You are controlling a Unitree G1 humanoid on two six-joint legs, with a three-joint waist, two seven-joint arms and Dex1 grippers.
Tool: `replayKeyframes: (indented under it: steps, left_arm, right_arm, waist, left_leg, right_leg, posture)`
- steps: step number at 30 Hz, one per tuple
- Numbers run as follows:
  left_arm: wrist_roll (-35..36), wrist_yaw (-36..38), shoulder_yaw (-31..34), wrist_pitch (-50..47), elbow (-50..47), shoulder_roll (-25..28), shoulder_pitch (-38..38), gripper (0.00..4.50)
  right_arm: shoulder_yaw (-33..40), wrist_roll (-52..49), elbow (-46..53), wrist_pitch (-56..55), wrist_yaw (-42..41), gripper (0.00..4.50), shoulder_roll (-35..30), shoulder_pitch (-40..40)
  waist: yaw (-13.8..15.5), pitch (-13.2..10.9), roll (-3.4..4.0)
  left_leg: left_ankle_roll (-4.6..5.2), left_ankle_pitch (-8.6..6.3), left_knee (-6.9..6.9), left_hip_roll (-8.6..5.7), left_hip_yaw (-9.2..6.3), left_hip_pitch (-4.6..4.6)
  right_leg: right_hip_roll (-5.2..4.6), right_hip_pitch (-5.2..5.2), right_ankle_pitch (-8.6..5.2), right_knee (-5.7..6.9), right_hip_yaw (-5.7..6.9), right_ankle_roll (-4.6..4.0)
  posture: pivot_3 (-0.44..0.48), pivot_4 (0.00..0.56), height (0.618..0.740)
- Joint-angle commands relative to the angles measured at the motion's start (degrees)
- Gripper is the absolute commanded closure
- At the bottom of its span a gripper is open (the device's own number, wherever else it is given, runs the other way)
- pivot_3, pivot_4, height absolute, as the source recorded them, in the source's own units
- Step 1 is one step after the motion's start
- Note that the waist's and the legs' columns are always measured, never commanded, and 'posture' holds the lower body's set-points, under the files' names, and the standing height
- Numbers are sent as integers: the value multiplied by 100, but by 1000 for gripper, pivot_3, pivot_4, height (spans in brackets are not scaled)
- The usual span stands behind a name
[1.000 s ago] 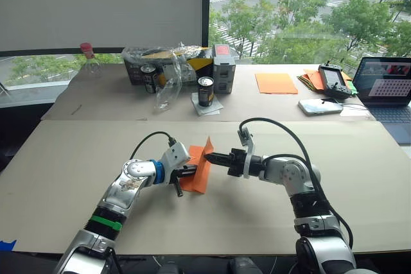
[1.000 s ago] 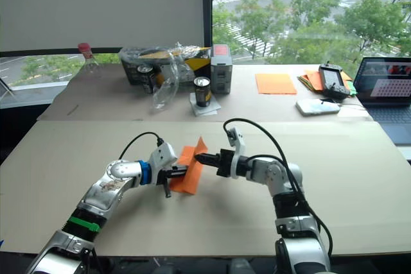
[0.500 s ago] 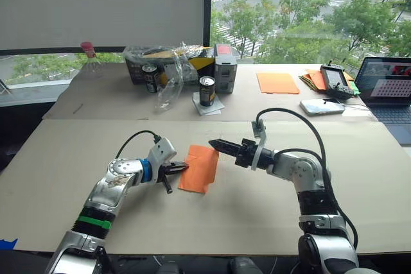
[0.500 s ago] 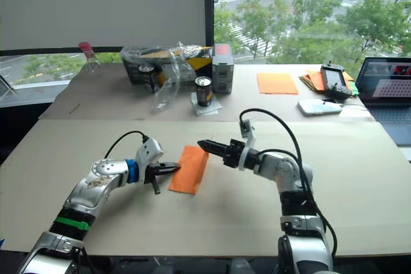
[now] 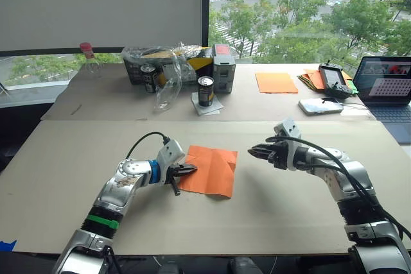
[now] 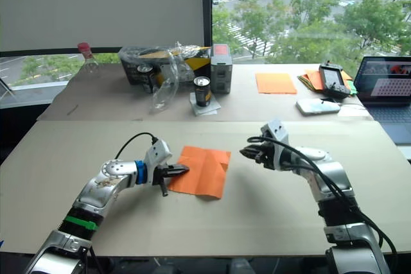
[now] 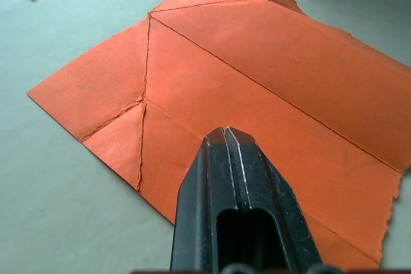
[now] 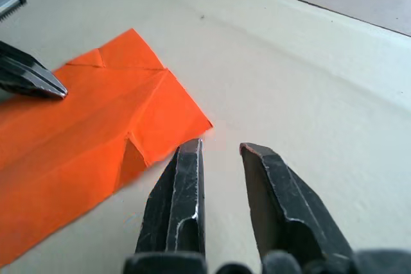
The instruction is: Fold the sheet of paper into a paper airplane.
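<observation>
The sheet of paper (image 5: pixel 210 170) is bright orange and lies spread flat on the tan table, with crease lines crossing it (image 7: pixel 257 75). My left gripper (image 5: pixel 192 169) is shut, and its tips rest on the sheet's left edge (image 7: pixel 225 134). My right gripper (image 5: pixel 252 153) hovers just off the sheet's right corner, apart from it. It is open with a small gap and nothing between its fingers (image 8: pixel 221 149). The right wrist view also shows the sheet (image 8: pixel 96 139) and the left gripper's tips (image 8: pixel 56 91) on its far side.
At the back of the table stand two cans (image 5: pixel 205 91), a box under a clear plastic bag (image 5: pixel 170 62) and a bottle (image 5: pixel 88 58). Back right are a smooth orange sheet (image 5: pixel 276 82), a stack of sheets (image 5: pixel 312 79), a handheld controller (image 5: pixel 334 79) and a laptop (image 5: pixel 385 88).
The sheet, narrow and folded before with one flap raised, now lies opened out wider and flat. My right gripper has let it go and drawn away to the right. The left gripper stays at its left edge.
</observation>
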State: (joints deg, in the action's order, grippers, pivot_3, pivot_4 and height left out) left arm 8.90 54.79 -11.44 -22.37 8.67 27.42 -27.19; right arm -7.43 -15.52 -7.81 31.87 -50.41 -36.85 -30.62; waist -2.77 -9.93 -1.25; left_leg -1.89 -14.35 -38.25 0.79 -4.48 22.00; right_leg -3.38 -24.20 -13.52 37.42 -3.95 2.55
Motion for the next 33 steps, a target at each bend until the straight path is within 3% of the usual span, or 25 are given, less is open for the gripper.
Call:
replayKeyframes:
  steps: [1, 7, 11, 14, 25, 33]
  left_arm:
    - [-156, 53, -107, 49, 122, 121, 11, 4500]
    - [-192, 64, -171, 114, 193, 63, -42, 4500]
    - [-214, 62, -208, 151, 215, 47, -44, 4500]
    - [-214, 52, -224, 180, 239, 38, -37, 4500]
    - [-248, 38, -279, 256, 313, -61, -70, 4500]
    - [-272, -15, -268, 266, 257, -107, 30, 4500]
  right_arm:
    - [-307, 516, 108, -685, -137, 4443, -143, 42]
    - [-986, 1340, -68, -1918, -271, 4443, -16, 89]
    - [-1155, 1257, 463, -1744, -917, 4443, -205, 259]
    - [-1160, 1370, 680, -1638, -937, 4443, -250, 331]
    - [-1413, 2310, 319, -1622, -543, 4443, -182, -131]
    - [-1478, 2515, -81, -1882, -758, 4443, -193, -564]
  waist:
    - [1, 0, 0]
    - [8, 1, -2]
    - [18, 1, -2]
    - [28, 2, -2]
    - [26, 7, -6]
    - [47, 7, -6]
  left_leg:
    - [0, 0, 0, 0, 0, 0]
    - [0, 0, 0, 0, 0, -4]
    - [0, 0, 0, 0, -1, -9]
    - [0, 0, 0, 0, -2, -7]
    - [0, 0, 2, 0, -2, -58]
    - [3, -3, 7, -1, -2, -81]
  right_leg:
    - [0, 0, 0, 0, 0, 0]
    - [0, 4, 0, -2, 0, 0]
    - [0, 10, 0, -2, 0, 0]
    - [0, 13, 0, -8, 2, 0]
    - [0, 66, 0, -21, 2, 0]
    - [-2, 96, -1, -37, 3, 2]
  posture:
    - [0, 150, 732]
    - [0, 150, 732]
    - [0, 150, 732]
    - [0, 150, 732]
    - [0, 150, 732]
    - [0, 150, 732]
